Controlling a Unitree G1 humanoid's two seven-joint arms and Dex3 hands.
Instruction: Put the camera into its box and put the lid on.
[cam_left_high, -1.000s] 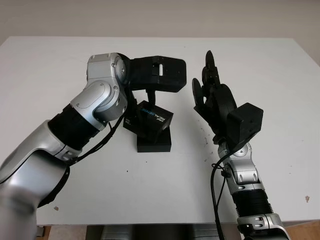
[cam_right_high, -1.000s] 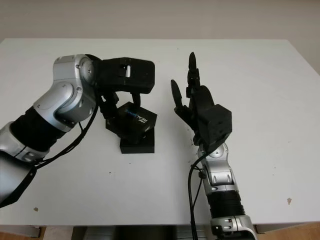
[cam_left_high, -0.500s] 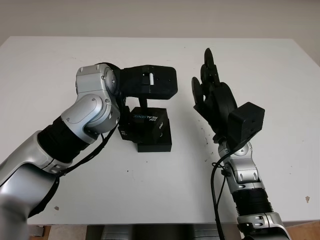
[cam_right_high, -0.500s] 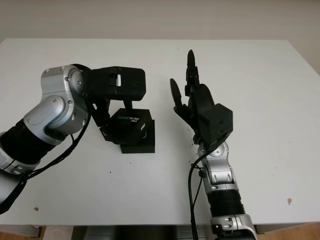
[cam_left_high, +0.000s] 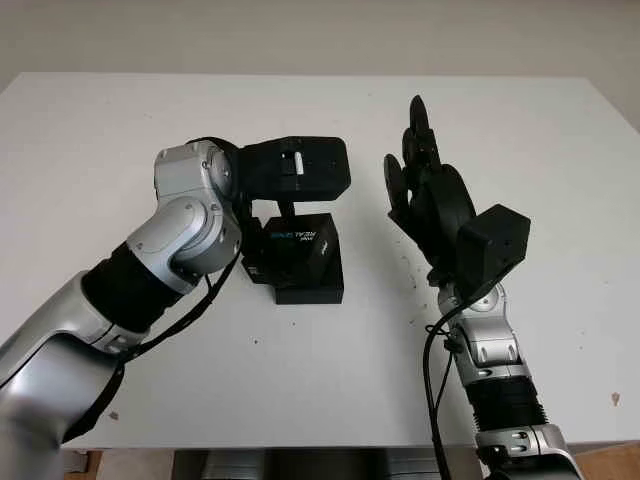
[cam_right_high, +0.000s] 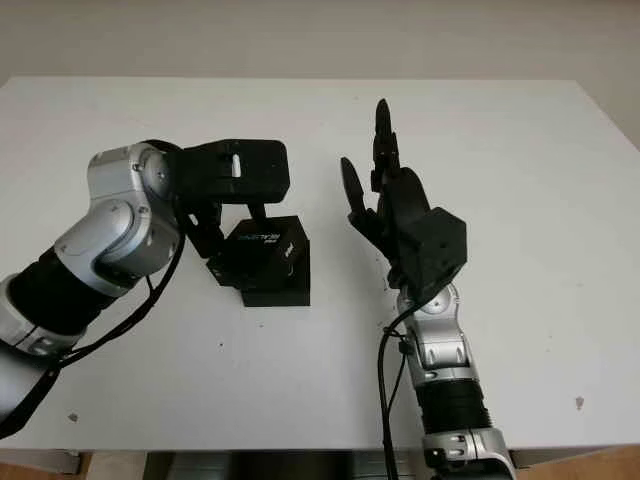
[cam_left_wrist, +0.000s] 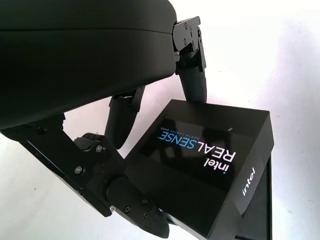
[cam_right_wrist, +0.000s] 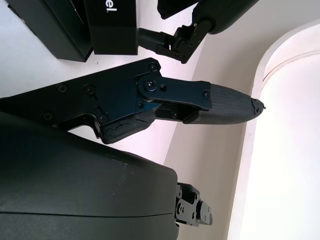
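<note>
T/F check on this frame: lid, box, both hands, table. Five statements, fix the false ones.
1. The left hand grips the lid. True.
2. The lid sits fully closed on the box. False: it is tilted over the box, not seated.
3. The right hand holds the box. False: it is open, raised to the right of the box, apart from it.
4. The lid reads "intel REALSENSE". True.
5. The box stands on a wooden table. False: the table is white.
</note>
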